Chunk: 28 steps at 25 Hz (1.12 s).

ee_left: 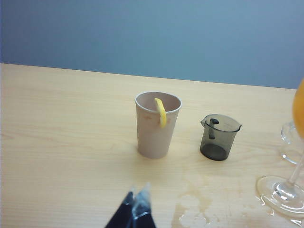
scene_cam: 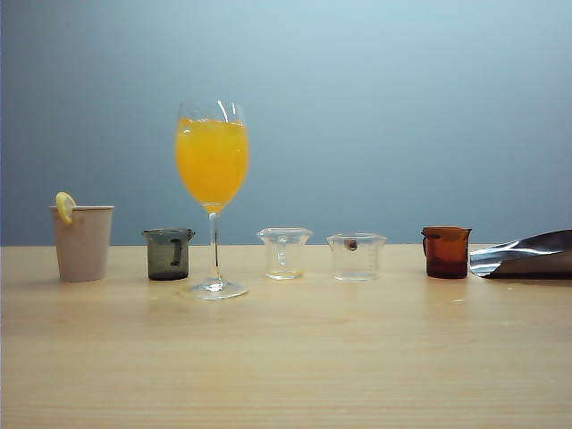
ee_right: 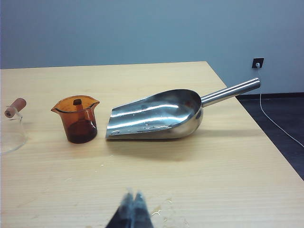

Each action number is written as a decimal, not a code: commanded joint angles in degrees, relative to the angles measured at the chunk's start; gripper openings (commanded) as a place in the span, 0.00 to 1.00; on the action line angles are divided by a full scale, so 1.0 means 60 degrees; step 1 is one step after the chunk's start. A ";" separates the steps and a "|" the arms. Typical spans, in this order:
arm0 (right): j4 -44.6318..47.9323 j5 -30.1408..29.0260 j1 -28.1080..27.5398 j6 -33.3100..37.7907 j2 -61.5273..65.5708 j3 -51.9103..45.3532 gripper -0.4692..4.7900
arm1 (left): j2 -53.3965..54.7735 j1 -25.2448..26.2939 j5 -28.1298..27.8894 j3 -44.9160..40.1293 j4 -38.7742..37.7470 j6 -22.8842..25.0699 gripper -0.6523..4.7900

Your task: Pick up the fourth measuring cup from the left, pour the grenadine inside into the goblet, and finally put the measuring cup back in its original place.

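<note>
Amber cup: fourth in the row, upright on the worktop, just beside a steel scoop.
Goblet: between grey and clear cups, orange-filled.
Left gripper: fingers clenched, empty, short of paper cup.
Right gripper: clenched, empty, well short of amber cup.

We find no text, label, brand name or number that can be read in any of the three views. The third measuring cup from the left carries faint graduation marks on its clear wall in the exterior view, but they are too small and pale for us to read. The second clear cup shows a faint mark as well, which we cannot make out. The paper cup, the grey-green cup, the fourth measuring cup, the goblet and the metal scoop show us plain surfaces, with no print on them.
</note>
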 commanded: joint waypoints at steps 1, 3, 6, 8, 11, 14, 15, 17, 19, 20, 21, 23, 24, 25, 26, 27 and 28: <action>0.0131 0.0379 -0.0004 0.0036 0.0011 -0.0011 0.07 | 0.0004 0.0000 -0.0109 0.0018 -0.0036 0.0036 0.11; 0.0124 0.0397 -0.0007 0.0036 0.0011 -0.0011 0.07 | 0.0000 0.0000 -0.0182 0.0018 -0.0113 0.0033 0.11; 0.0131 0.0386 0.0000 0.0040 0.0011 -0.0007 0.07 | 0.0000 0.0000 -0.0179 0.0018 -0.0015 0.0029 0.11; 0.0171 0.0350 0.0000 0.0062 0.0011 0.0055 0.07 | 0.0000 0.0000 -0.0168 0.0040 0.0153 -0.0029 0.11; 0.0084 0.0368 0.0000 0.0652 0.0018 0.0769 0.07 | 0.0004 -0.0007 -0.0168 0.0401 0.0339 -0.0871 0.11; -0.0561 0.0375 0.0000 0.0685 0.0608 0.1993 0.07 | 0.0062 -0.0011 -0.0040 0.1053 0.0262 -0.1672 0.11; -0.0743 0.0350 0.0000 0.0689 0.0867 0.2277 0.07 | 0.0117 -0.0011 0.0131 0.1268 0.0168 -0.1661 0.11; -0.0769 0.0004 0.0004 0.0718 0.1763 0.3016 0.07 | 0.0550 -0.0011 0.0321 0.2106 -0.0408 -0.1628 0.11; -0.0539 -0.0219 0.0007 0.0714 0.2419 0.3457 0.07 | 0.1016 -0.0011 0.0463 0.2732 -0.0718 -0.1362 0.11; -0.0477 -0.0299 0.0007 0.0714 0.2787 0.3705 0.07 | 0.1239 -0.0011 0.0510 0.2998 -0.0747 -0.1162 0.11; -0.0459 -0.0331 0.0011 0.0714 0.3082 0.3916 0.07 | 0.1541 -0.0015 0.0546 0.3304 -0.0721 -0.0965 0.11; -0.0433 -0.0550 0.0011 0.0714 0.3723 0.4339 0.07 | 0.2076 -0.0018 0.0608 0.3850 -0.0692 -0.0882 0.11; -0.0266 -0.0761 0.0015 0.0714 0.4229 0.4612 0.07 | 0.2572 -0.0018 0.0794 0.4288 -0.0663 -0.0892 0.11; -0.0040 -0.0918 0.0022 0.0718 0.4492 0.4717 0.07 | 0.2874 -0.0018 0.0965 0.4543 -0.0667 -0.0903 0.11; 0.0157 -0.1013 0.0022 0.0721 0.4666 0.4758 0.07 | 0.3104 -0.0022 0.1155 0.4739 -0.0663 -0.1027 0.11; 0.0437 -0.1038 0.0066 0.0721 0.4870 0.4765 0.07 | 0.3362 -0.0062 0.1370 0.4991 -0.0674 -0.1220 0.11; 0.0627 -0.1009 0.0153 0.0721 0.5085 0.4761 0.07 | 0.3603 -0.0164 0.1413 0.5249 -0.0710 -0.1388 0.11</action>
